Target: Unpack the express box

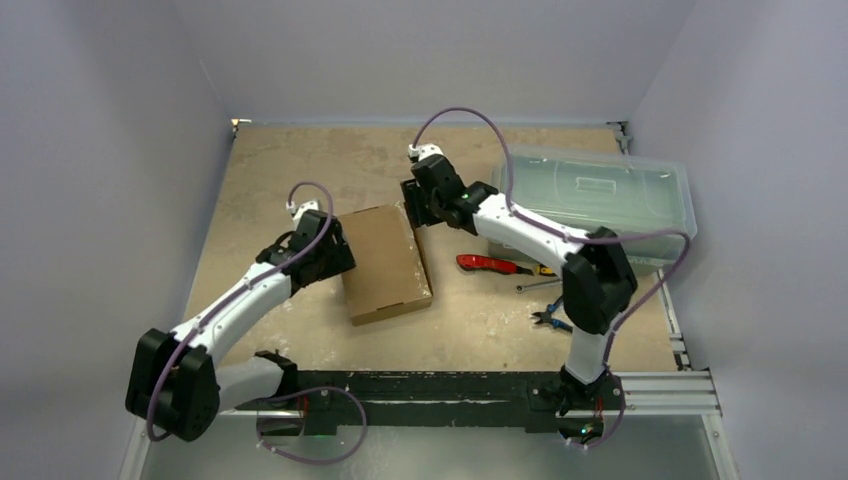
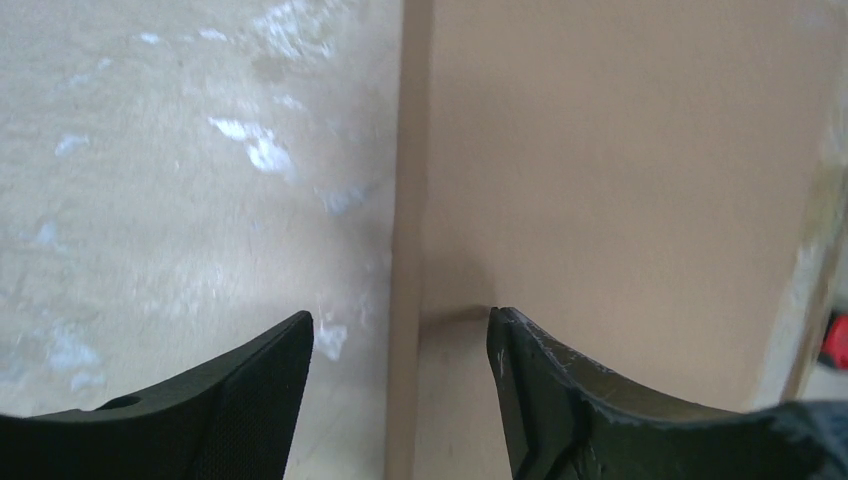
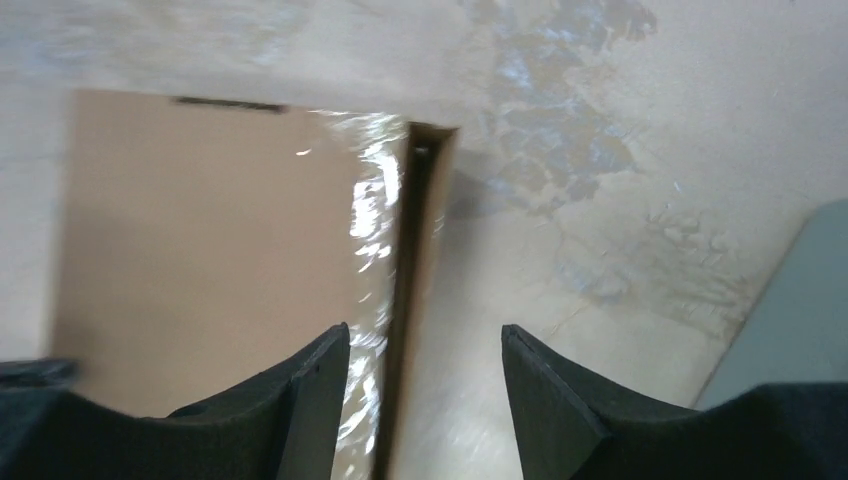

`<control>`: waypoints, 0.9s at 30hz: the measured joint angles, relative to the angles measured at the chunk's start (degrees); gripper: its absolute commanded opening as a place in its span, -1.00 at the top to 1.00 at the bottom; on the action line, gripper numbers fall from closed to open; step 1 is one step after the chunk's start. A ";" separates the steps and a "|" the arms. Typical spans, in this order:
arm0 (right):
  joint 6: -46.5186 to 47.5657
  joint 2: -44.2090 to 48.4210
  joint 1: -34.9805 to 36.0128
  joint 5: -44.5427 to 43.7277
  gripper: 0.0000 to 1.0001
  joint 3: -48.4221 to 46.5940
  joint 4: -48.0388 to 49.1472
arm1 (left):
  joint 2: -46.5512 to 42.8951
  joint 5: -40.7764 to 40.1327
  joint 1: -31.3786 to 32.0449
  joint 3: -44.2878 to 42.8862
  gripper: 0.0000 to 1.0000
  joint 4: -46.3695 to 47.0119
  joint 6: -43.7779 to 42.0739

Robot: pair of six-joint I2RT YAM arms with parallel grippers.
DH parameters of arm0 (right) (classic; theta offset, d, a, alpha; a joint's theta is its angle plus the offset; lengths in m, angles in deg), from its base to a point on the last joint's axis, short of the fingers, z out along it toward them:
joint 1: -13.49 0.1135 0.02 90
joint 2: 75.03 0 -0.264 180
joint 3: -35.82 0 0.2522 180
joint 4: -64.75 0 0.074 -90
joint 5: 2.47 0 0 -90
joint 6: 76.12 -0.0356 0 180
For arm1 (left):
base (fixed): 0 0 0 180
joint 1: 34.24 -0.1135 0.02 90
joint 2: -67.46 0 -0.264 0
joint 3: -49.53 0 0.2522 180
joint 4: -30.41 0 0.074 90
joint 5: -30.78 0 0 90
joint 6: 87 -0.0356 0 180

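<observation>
Left hand, right hand — each straddles an express box edge.

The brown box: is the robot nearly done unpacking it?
Not nearly. Done: nothing is out yet; the express box lies flat with its lid down. In hand: both grippers are open at its sides, the left gripper over one edge and the right gripper by the shiny taped edge. Left: open the lid and take out what's inside.

No text or label is legible; the express box looks plain, though blurred
</observation>
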 measured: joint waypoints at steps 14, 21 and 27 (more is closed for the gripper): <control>-7.93 23.93 5.64 6.21 0.20 28.81 3.17 | -15.56 5.33 4.09 4.63 -0.25 -12.07 10.78; -10.29 23.23 5.66 8.48 0.34 32.81 4.24 | -11.87 6.23 4.09 4.63 -0.11 -14.58 10.75; -11.15 23.23 5.79 9.42 0.22 32.83 5.51 | -11.15 7.10 4.09 4.66 -0.08 -14.27 10.71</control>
